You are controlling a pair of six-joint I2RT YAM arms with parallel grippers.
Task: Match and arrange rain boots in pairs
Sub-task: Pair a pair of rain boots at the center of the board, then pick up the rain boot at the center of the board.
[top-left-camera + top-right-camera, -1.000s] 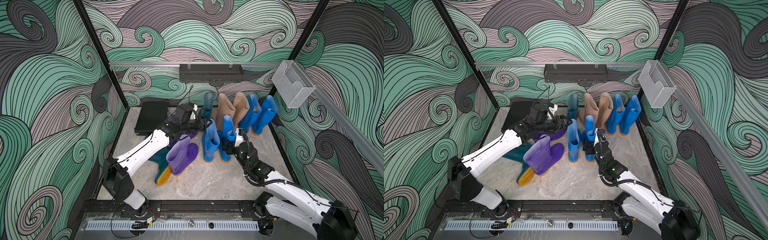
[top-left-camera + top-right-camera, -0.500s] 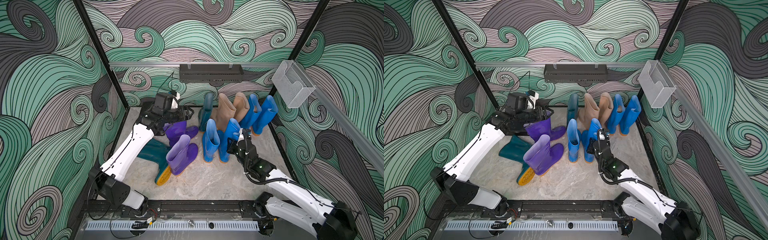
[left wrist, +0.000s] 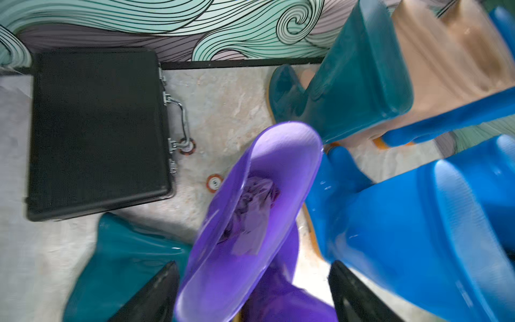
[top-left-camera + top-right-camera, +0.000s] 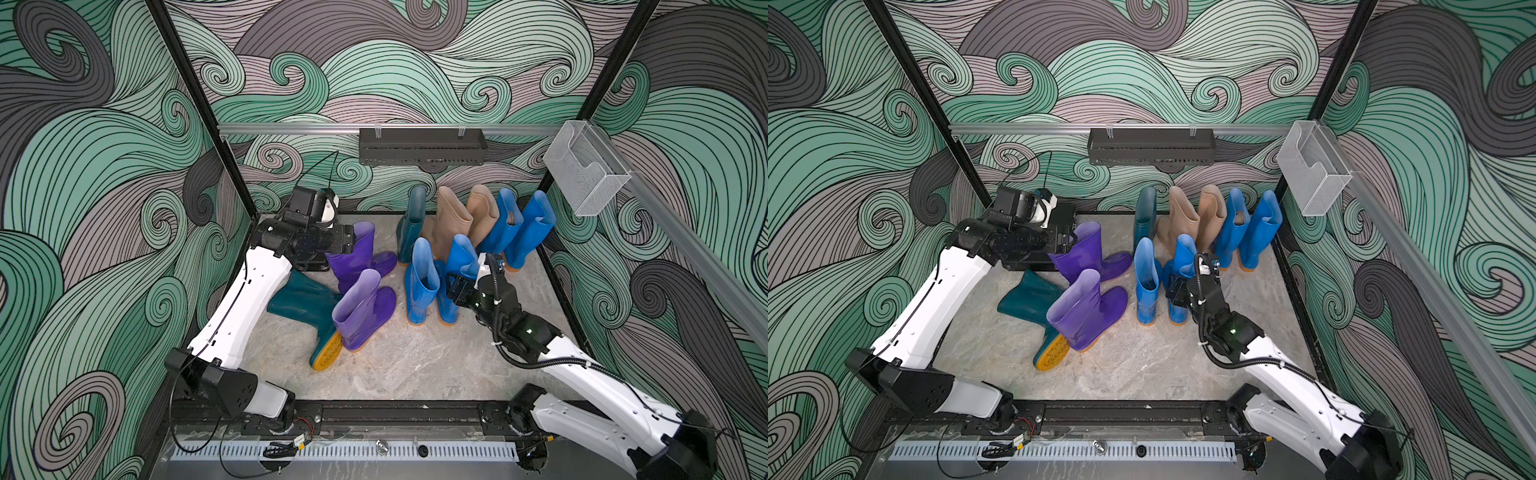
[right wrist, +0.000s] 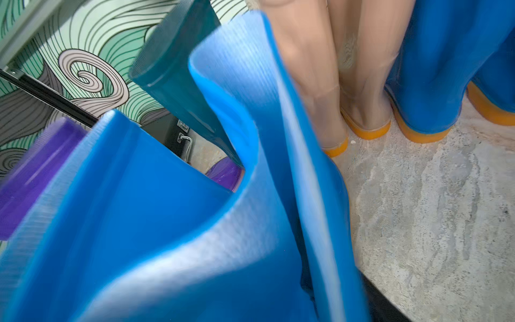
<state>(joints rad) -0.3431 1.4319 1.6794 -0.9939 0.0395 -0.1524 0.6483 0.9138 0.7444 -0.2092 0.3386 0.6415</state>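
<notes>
Upright purple boot (image 4: 358,253) stands back-left on the surface (image 4: 415,365), shaft top between the left fingers (image 3: 156,295), spread wide, not clamped; left arm stretched back, forearm level. Right fingers (image 4: 454,290) against front blue boot (image 4: 459,262), spread or pinching can't tell; right arm low, elbow bent

My marbled worktop (image 4: 415,365) bears a back row: upright teal boot (image 4: 413,220), beige pair (image 4: 451,224), blue pair (image 4: 528,228). Nearer me stand a front blue pair (image 4: 420,282) and a purple pair (image 4: 361,307) — and a fallen teal boot (image 4: 303,305) lies sideways. A black case (image 3: 97,133) lies flat, with perhaps two small orange discs (image 3: 214,182) beside it.
</notes>
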